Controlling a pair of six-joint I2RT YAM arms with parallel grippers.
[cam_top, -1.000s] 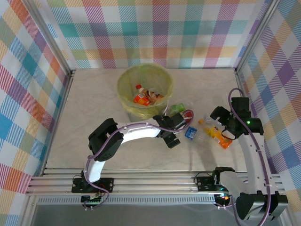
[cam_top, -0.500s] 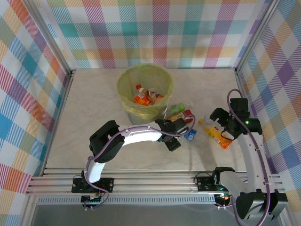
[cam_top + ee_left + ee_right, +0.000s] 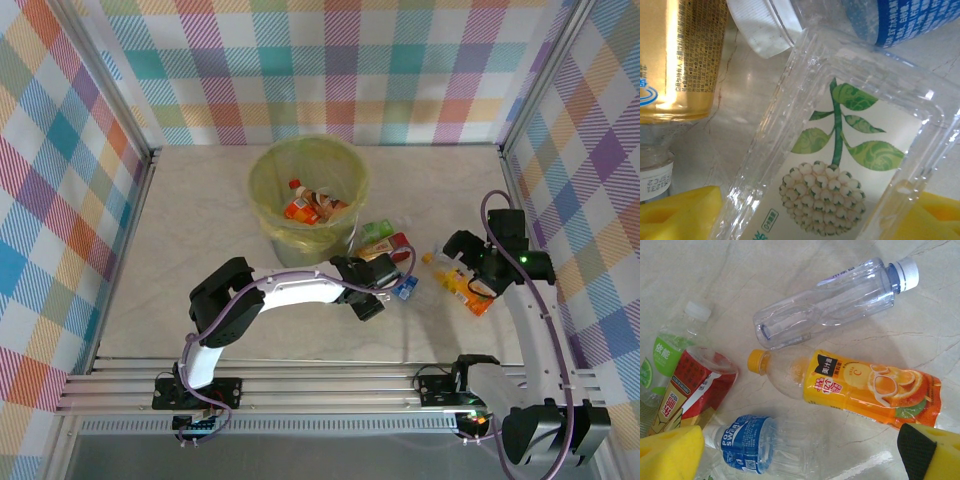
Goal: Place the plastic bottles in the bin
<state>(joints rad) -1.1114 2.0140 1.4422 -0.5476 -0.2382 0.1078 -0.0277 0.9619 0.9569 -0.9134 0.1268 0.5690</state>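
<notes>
Straddling a clear leaf-label bottle (image 3: 840, 165), the left gripper (image 3: 807, 215) has a yellow pad on each side of it. The pads look close against the bottle's walls, but I cannot tell whether the jaws are pressing or only bracketing. The bottle appears to lie flat on the tabletop (image 3: 180, 230), not lifted. Crowding it are a yellow-label bottle (image 3: 675, 60) and a blue-label bottle (image 3: 910, 17).

The right gripper (image 3: 800, 452) has its jaws spread wide and released, with nothing between the pads. It hangs over loose bottles and touches none of them. Below it lie:
- an orange juice bottle (image 3: 855, 385)
- a clear bottle with a white cap (image 3: 830, 300)
- a red-label bottle (image 3: 695, 385)
- a green-label bottle (image 3: 667, 352)

Positions, taken from the bin (image 3: 256, 185):
- The left gripper works just off the bin's near right side.
- The scatter of bottles runs rightward from the bin's foot.
- The right gripper is well to the bin's right, at the far end of that scatter.

Progress is partial. The bin already holds a few bottles (image 3: 300, 208), with orange and red labels showing against the yellow-green liner. By my count some six or more are left on the tabletop, all to the right of the bin.

The leaf-label bottle looks like the one in hand. It needs a confirmed grip, a lift clear of its neighbours, and a carry over the rim. The main risk is the thin clear walls, which may buckle or squirt out of the pads.
</notes>
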